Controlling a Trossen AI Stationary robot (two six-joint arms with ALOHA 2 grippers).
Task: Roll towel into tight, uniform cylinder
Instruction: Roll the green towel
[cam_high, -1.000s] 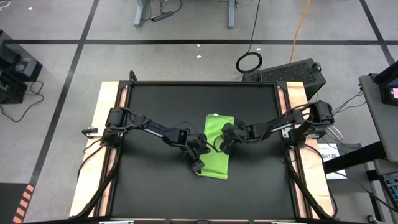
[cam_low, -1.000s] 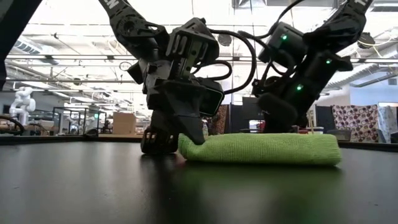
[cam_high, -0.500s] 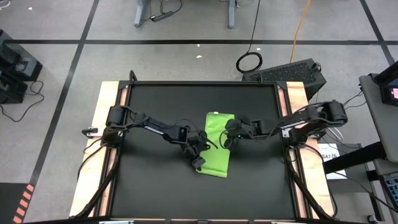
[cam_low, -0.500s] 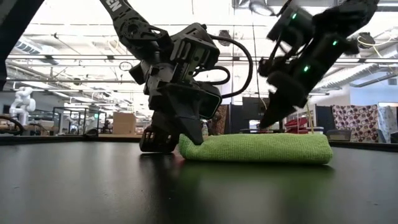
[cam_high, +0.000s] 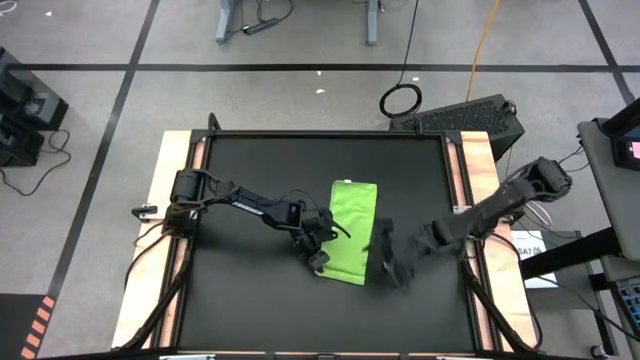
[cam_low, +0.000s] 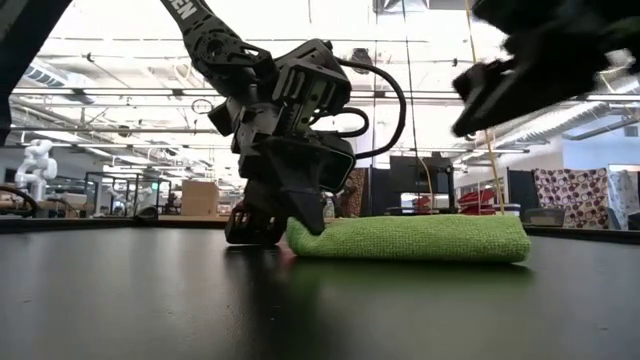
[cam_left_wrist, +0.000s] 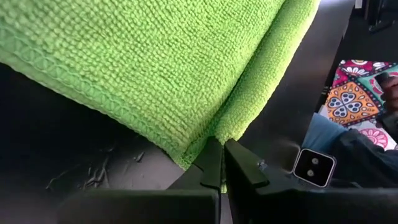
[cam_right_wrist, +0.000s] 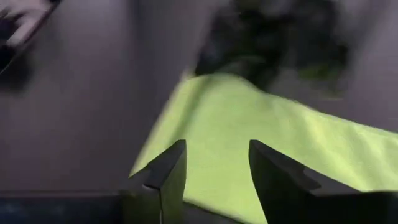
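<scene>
Left gripper (cam_high: 318, 258): I see it clamped on the towel's near left corner, fingers pinching the hem at mat level
Towel (cam_high: 349, 231): lies folded as a flat strip mid-mat (cam_high: 250, 170), not yet a roll
Right gripper (cam_high: 385, 268): I read it as spread and empty, lifted just right of the towel's near end
Risk: with one corner held, I expect a pull to drag or skew the strip, giving a loose, cone-shaped roll
</scene>
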